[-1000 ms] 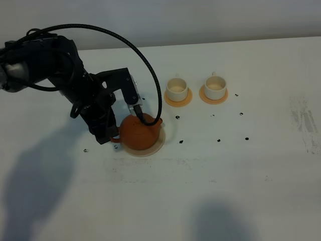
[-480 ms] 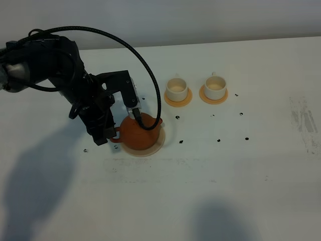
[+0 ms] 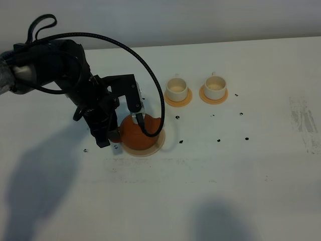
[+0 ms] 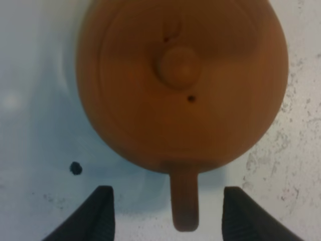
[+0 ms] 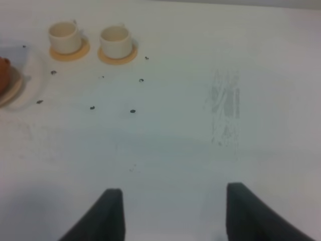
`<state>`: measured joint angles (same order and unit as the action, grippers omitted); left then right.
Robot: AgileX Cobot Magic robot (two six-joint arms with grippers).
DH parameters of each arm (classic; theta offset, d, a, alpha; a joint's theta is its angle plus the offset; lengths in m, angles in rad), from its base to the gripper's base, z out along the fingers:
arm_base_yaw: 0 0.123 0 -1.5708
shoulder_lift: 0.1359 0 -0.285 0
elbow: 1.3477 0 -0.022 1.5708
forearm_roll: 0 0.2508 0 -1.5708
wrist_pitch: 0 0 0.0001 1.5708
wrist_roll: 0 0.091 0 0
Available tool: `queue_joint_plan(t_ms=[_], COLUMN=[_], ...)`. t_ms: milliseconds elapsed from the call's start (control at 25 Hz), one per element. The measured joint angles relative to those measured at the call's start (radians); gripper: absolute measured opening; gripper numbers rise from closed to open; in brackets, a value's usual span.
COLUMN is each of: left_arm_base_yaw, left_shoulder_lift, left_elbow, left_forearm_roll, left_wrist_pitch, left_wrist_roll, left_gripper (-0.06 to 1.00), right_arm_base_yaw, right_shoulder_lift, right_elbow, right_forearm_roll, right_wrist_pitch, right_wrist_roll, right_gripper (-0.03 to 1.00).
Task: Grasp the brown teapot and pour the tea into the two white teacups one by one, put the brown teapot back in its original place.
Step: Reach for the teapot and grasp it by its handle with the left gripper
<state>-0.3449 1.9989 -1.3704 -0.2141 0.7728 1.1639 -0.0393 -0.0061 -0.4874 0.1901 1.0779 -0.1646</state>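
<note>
Since the frame a second ago the left arm's black cable (image 3: 150,80) has lifted into a taller loop and the wrist has shifted slightly down beside the pot; the squat reddish-brown clay teapot (image 3: 136,134) rests where it was, on the large flat pale beige disc (image 3: 159,142).

Exterior high view: the teapot sits on the disc on the white bench (image 3: 225,191), left of the two small white cylindrical teacups (image 3: 176,88) (image 3: 214,86), each standing on a small orange-tan coaster (image 3: 178,101); its loop handle (image 3: 116,135) points left toward the left gripper (image 3: 111,136), so its long axis runs roughly left to right; the spout end is masked by the cable.

Left wrist view: the teapot (image 4: 180,80) is seen from above, its lid knob (image 4: 178,68) near the middle; the handle (image 4: 184,201) sticks straight out into the gap of the left gripper (image 4: 168,213); the two dark fingers (image 4: 103,213) stand spread on either side of it, clear of the clay, gripping nothing.

Right wrist view: the right gripper (image 5: 170,213) hangs spread and empty over bare bench (image 5: 165,140), well apart from the teacups (image 5: 62,35) (image 5: 116,39); a sliver of the teapot (image 5: 3,70) and the disc (image 5: 20,83) shows at the frame edge.
</note>
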Motion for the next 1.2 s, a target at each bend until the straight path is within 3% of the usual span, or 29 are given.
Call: queue_joint_plan(t_ms=[1200], left_arm_base_yaw=[-0.02], left_shoulder_lift=[0.001], left_elbow=[0.0], left_forearm_roll=[0.004], left_wrist_pitch=[-0.007], left_wrist_roll=[0.022], left_gripper=[0.45], right_arm_base_yaw=[0.0], right_shoulder_lift=[0.0], right_elbow=[0.0], right_forearm_roll=[0.0], right_wrist_pitch=[0.0], right_wrist_roll=[0.0], right_gripper=[0.47])
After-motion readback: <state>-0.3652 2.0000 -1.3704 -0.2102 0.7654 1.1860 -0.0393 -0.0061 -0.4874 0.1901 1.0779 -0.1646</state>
